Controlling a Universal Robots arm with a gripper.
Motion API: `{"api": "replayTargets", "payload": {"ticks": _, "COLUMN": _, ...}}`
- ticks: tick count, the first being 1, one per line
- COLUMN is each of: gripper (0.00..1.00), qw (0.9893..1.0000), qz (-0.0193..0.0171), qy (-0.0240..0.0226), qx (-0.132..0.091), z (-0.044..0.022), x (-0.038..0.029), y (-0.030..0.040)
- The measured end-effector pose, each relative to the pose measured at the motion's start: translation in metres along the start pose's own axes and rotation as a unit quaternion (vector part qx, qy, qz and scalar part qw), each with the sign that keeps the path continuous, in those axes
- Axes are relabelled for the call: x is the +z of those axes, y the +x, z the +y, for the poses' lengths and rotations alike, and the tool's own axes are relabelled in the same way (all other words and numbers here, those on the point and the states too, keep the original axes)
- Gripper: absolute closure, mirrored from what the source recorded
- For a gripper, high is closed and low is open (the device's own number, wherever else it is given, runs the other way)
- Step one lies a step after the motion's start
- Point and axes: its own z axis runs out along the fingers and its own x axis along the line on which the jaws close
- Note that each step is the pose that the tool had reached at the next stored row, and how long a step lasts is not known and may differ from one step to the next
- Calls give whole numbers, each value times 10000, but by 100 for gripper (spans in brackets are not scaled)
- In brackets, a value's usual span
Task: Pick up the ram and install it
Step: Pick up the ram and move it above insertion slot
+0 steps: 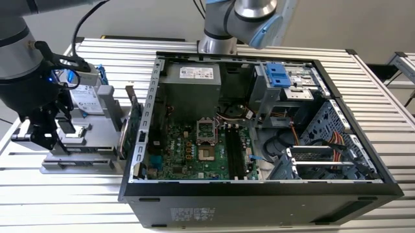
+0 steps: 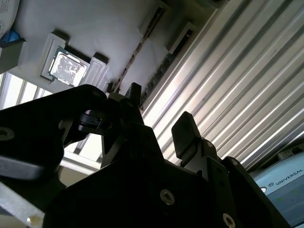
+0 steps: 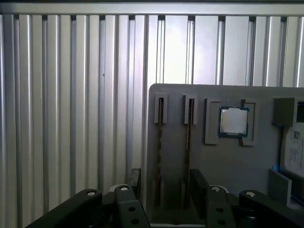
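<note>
In the exterior view my gripper [image 1: 45, 141] hangs at the left, over a grey parts holder [image 1: 77, 162] beside the open computer case [image 1: 259, 189]. The first wrist view shows two narrow slots in the holder, each with a thin board on edge: one ram stick [image 3: 160, 142] and a second [image 3: 188, 142]. Both appear again in the second wrist view, one ram stick [image 2: 137, 52] beside the other [image 2: 161, 71]. The gripper [image 3: 167, 183] is open with nothing between its fingers [image 3: 199, 183], which stand above the sticks' near ends. Long black memory slots [image 1: 236, 150] lie on the motherboard.
A square processor chip [image 3: 233, 121] sits in a pocket of the holder next to the slots. A silver hard drive [image 1: 87, 99] and an upright green card [image 1: 133, 126] stand between the gripper and the case. The table is ribbed aluminium [image 1: 58, 204].
</note>
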Motion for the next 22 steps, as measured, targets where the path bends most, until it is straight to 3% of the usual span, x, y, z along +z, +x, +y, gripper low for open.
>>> {"api": "replayTargets", "payload": {"ticks": 12, "gripper": 0, "qw": 10000, "qz": -2, "qy": -3, "qx": 37, "z": 0, "x": 109, "y": -6}}
{"api": "replayTargets", "payload": {"ticks": 17, "gripper": 0, "qw": 10000, "qz": -51, "qy": -4, "qx": 70, "z": -1, "x": 140, "y": -8}}
{"api": "replayTargets", "payload": {"ticks": 22, "gripper": 0, "qw": 10000, "qz": -55, "qy": -4, "qx": 78, "z": -2, "x": 175, "y": -9}}
